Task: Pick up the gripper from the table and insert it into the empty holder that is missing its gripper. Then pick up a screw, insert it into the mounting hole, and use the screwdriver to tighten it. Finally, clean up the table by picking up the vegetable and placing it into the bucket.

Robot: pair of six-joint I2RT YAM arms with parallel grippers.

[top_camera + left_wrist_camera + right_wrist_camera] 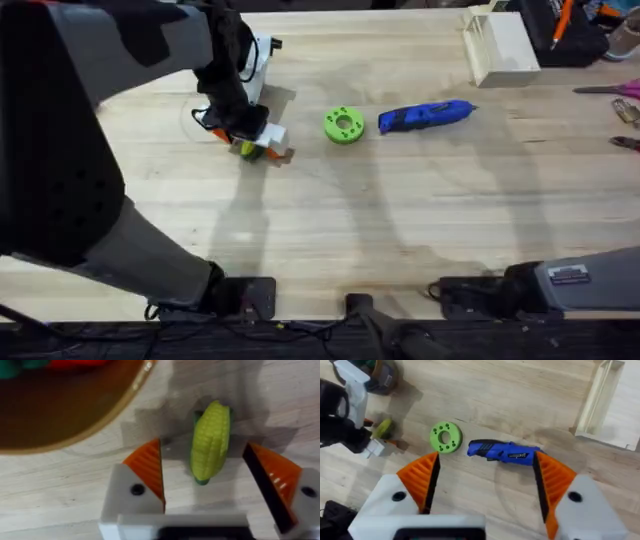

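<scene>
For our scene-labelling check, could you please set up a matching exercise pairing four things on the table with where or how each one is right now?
Things:
1. vegetable
2. screwdriver
3. green ring dish
4. right gripper

States:
A. open, hovering above the table
B. lying on the wood between the open fingers of the left gripper
C. lying flat beside the green ring dish
D. sitting between the vegetable and the screwdriver

Pairs: 1-B, 2-C, 3-D, 4-A

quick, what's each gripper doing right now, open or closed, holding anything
Left gripper: open, fingers either side of the yellow toy corn lying on the table, not gripping it.
Right gripper: open, holding nothing, above the table near the blue screwdriver.
</scene>
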